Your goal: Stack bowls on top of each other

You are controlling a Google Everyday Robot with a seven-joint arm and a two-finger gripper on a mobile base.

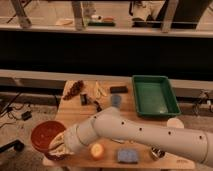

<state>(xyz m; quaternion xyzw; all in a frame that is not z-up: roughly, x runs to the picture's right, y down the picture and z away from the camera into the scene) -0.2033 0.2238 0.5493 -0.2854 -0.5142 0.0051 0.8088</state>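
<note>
Camera view, lower left of the frame: orange-red bowl point(47, 137) lifted and tilted a little, rim toward the camera, gripper point(59, 145) at its lower right edge and pinching that rim, as far as can be judged. Held by the rim probably because a bowl gives no other thin place for two fingers. Just below it, at the very bottom left, only a dark sliver of the purple bowl point(55, 156), mostly covered by the orange-red one and by the gripper; perhaps already directly underneath, but hard to confirm from this angle. Placed so, presumably, for lowering the smaller bowl into the larger one. White arm point(145, 132) crossing the lower part of the frame from the right, hiding much of the wooden table point(71, 111). On the table, near the bottom centre, a yellow round fruit point(96, 150) and a blue sponge point(127, 156), both close to the arm but apart from the bowls. Green tray point(154, 95) at centre right, well apart. Small dark items in the upper part of the table, too unclear to name.
</note>
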